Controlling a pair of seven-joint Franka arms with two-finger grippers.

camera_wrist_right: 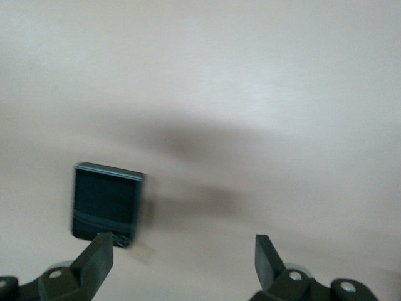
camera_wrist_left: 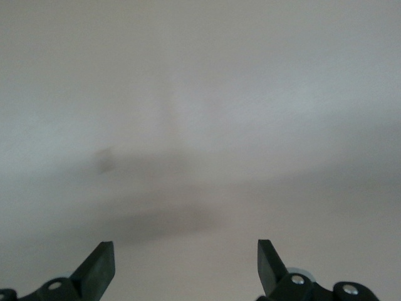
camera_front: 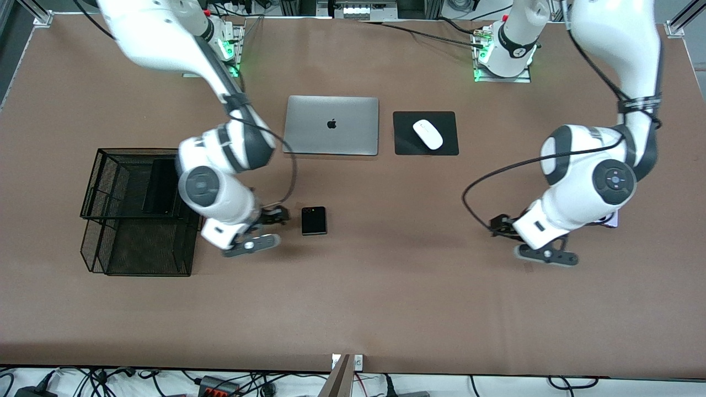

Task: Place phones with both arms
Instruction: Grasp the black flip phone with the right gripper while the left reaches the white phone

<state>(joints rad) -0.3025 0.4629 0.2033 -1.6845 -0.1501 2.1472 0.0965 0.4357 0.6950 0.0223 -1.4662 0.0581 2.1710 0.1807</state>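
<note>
Two white jointed arms are working a broad brown matte bench [camera_front: 386, 286], both hands spread wide and empty. A long black slab [camera_front: 160, 186] is lying in the black wire-mesh basket [camera_front: 99, 220]. The right hand [camera_wrist_right: 182, 263] is hovering beside the small squarish black phone [camera_front: 314, 220]; slick and flat, it is risking a nudge sideways. The left hand [camera_wrist_left: 186, 266] is hanging over bare bench, the lilac-white phone [camera_front: 611, 221] apparently hidden under its arm.
</note>
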